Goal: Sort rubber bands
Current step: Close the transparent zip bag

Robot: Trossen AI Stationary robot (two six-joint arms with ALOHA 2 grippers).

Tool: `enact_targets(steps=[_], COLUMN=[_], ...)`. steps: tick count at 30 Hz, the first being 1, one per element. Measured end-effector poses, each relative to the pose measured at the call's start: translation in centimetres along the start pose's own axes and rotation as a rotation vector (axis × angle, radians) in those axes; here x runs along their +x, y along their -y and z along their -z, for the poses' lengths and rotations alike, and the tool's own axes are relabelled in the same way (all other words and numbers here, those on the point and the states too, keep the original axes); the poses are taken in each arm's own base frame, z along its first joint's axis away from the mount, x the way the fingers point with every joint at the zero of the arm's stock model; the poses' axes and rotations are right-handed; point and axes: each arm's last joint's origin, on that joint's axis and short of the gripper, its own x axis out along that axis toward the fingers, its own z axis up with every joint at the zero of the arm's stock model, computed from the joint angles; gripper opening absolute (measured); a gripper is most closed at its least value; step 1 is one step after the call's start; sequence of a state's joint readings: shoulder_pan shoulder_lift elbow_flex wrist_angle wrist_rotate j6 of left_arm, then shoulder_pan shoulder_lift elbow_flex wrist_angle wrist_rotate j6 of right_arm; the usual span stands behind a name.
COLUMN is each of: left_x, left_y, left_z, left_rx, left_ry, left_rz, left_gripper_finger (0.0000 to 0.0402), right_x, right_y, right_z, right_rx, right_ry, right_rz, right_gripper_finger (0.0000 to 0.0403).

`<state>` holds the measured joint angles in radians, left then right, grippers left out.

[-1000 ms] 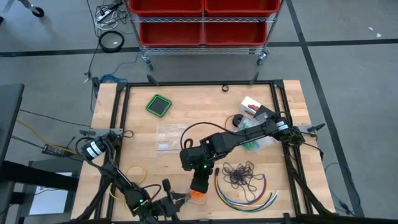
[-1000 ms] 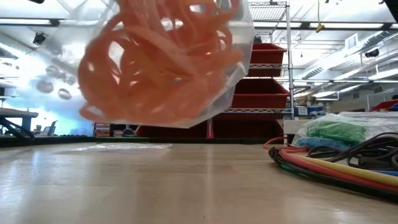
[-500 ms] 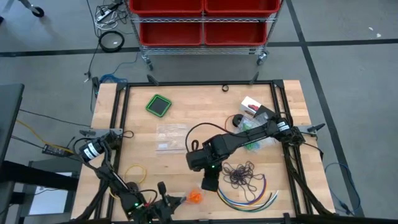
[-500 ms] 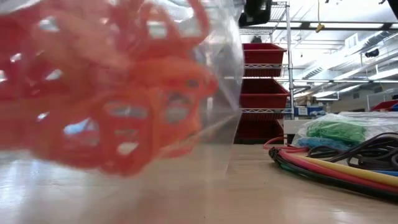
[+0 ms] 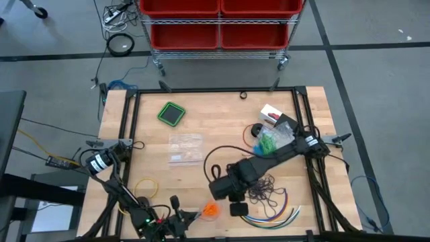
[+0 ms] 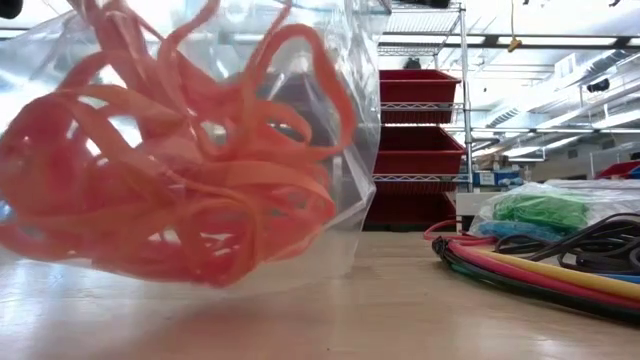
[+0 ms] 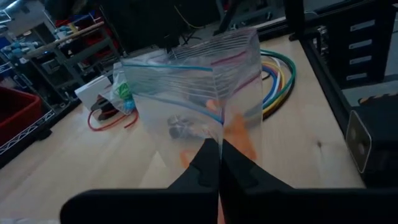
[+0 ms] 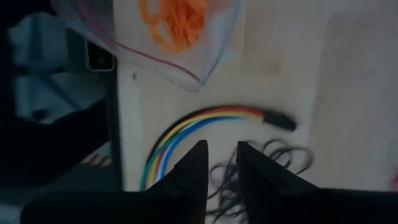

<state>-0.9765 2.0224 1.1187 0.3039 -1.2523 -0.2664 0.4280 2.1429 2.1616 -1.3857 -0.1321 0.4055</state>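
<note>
1. Holding a clear zip bag [image 7: 205,93] by its side edge, my left gripper [image 7: 219,163] has its fingers pinched together at the table's front edge.
2. I see the orange rubber bands [image 6: 170,200] bunched inside that bag (it fills the low view).
3. My right gripper [image 8: 219,165] hovers over the multicoloured cables [image 8: 186,127], fingers slightly parted, empty.
4. Green rubber bands [image 5: 268,143] lie bagged near the right arm.

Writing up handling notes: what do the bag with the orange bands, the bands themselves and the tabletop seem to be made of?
The bag looks like thin clear glossy plastic film: shelves show through it, and it creases. The orange rubber bands look like matte elastic rubber, limp flat loops. The table appears to be pale wood with visible plank seams, possibly laminate.
</note>
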Motion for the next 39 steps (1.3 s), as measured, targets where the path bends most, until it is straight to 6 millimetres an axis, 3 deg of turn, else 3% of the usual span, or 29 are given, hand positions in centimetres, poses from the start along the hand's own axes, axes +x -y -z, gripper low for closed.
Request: enact_targets(steps=[5, 10, 16, 25, 39], left_x=[0.0, 0.0, 0.0, 0.0, 0.0], left_y=[0.0, 0.0, 0.0, 0.0, 0.0], left_z=[0.0, 0.0, 0.0, 0.0, 0.0], left_rx=[0.000, -0.003, -0.005, -0.006, -0.007], left_ry=[-0.001, -0.001, -0.001, 0.000, 0.000], left_rz=[0.001, 0.001, 0.000, 0.001, 0.001], left_gripper_finger=[0.0001, 0.0001, 0.0001, 0.0001, 0.0001], right_x=[0.1, 0.2, 0.6, 4.5, 4.3], right_y=[-2.4, -3.9, -3.7, -2.7, -3.1], right_z=[0.6, 0.5, 0.6, 0.4, 0.0], right_rx=[-0.118, -0.168, -0.157, -0.148, -0.156], right_ry=[0.108, 0.190, 0.183, 0.156, 0.216], right_rz=[0.118, 0.110, 0.129, 0.138, 0.112], right_gripper_finger=[0.0073, 0.0073, 0.0073, 0.0073, 0.0073])
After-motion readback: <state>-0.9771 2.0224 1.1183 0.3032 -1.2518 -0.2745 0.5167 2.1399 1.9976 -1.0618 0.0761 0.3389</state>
